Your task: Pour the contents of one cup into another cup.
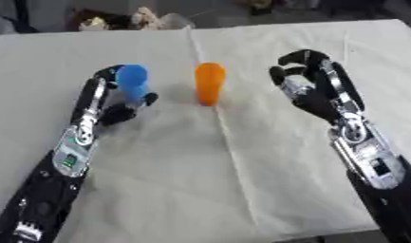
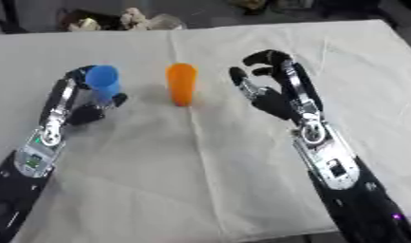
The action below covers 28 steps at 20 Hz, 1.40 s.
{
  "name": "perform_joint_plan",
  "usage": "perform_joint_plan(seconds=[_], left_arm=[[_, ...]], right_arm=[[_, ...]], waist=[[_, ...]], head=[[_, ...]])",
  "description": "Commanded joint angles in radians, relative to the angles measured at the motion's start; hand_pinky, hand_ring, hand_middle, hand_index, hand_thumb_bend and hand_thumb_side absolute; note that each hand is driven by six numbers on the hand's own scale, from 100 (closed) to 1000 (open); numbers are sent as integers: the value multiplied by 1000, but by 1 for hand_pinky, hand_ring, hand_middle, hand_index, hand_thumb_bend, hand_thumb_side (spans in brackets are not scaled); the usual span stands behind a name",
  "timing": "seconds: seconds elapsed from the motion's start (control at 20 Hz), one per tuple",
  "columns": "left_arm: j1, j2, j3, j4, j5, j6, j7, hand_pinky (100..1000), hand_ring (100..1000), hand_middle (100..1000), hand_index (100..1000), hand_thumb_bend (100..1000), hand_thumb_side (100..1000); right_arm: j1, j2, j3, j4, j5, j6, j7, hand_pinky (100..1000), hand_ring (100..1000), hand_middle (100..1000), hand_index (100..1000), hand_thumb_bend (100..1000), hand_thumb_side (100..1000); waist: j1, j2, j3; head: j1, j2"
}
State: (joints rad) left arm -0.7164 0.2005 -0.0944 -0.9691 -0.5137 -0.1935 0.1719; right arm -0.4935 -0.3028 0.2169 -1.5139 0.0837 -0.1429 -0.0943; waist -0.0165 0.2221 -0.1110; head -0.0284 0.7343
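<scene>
A blue cup (image 1: 134,81) stands upright on the white cloth at the left, and my left hand (image 1: 117,102) is curled round it, thumb in front and fingers behind. An orange cup (image 1: 210,83) stands upright in the middle of the table, apart from both hands. My right hand (image 1: 308,83) hovers to the right of the orange cup with its fingers curved and its palm facing the cup, a clear gap between them. What the cups contain cannot be seen.
A white cloth (image 1: 241,156) with a long crease down its middle covers the table. Clutter and a small light figure (image 1: 146,18) lie beyond the far edge. The table's front edge shows at the bottom right.
</scene>
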Motion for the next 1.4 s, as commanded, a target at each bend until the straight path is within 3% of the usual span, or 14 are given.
perform_joint_plan(seconds=[0.05, 0.35, 0.5, 0.65, 0.7, 0.75, 0.8, 0.9, 1.1, 1.35, 1.4], left_arm=[[-30, -1, 2, 1, -8, 11, 15, 728, 737, 623, 830, 758, 525], [-43, -5, 6, 20, -11, 24, 49, 705, 708, 573, 800, 715, 540], [-49, -7, 7, 27, -8, 31, 70, 682, 667, 502, 757, 659, 517], [-53, -7, 5, 31, -8, 36, 80, 657, 599, 426, 725, 524, 463], [-53, -7, 4, 33, -9, 39, 82, 637, 557, 376, 708, 382, 414], [-53, -7, 4, 34, -11, 42, 84, 635, 551, 370, 706, 364, 408], [-52, -7, 4, 35, -12, 45, 86, 615, 509, 323, 691, 225, 363], [-50, -7, 4, 37, -8, 50, 92, 595, 462, 270, 661, 100, 297], [-39, -3, 10, 19, 29, 60, 118, 552, 380, 194, 597, 100, 278], [-10, 19, 10, -92, 110, 69, 145, 542, 361, 175, 572, 100, 310], [-3, 27, 8, -120, 124, 71, 145, 541, 360, 174, 570, 100, 312]], right_arm=[[-20, -5, 0, -21, -7, -2, 5, 726, 801, 615, 660, 397, 511], [-24, -6, 0, -21, -9, -1, 6, 726, 800, 615, 660, 419, 507], [-26, -5, 0, -22, -9, -2, 6, 726, 800, 615, 660, 417, 508], [-26, -5, 0, -22, -10, -2, 6, 725, 800, 615, 660, 412, 512], [-26, -5, 0, -21, -10, -2, 5, 725, 800, 615, 659, 411, 513], [-26, -4, 0, -21, -10, -2, 5, 725, 800, 614, 659, 411, 513], [-27, -4, 0, -21, -10, -2, 5, 725, 799, 614, 659, 410, 513], [-27, -4, -1, -21, -10, -2, 5, 725, 799, 614, 660, 408, 514], [-27, -4, -1, -18, -9, -1, 5, 725, 799, 613, 660, 409, 512], [-27, -1, 6, 0, -5, 1, 10, 725, 798, 610, 658, 411, 508], [-27, 0, 7, 6, -3, 2, 11, 724, 797, 608, 658, 436, 464]], waist=[[-3, -13, -4], [-4, -6, -12], [-4, -4, -16], [-4, -3, -17], [-4, -3, -18], [-4, -3, -18], [-4, -3, -17], [-5, -4, -15], [-7, -9, -9], [-4, -19, 11], [-3, -22, 17]], head=[[1, -15], [3, -21], [4, -24], [5, -24], [5, -24], [4, -24], [4, -23], [3, -23], [1, -22], [-6, -17], [-7, -16]])
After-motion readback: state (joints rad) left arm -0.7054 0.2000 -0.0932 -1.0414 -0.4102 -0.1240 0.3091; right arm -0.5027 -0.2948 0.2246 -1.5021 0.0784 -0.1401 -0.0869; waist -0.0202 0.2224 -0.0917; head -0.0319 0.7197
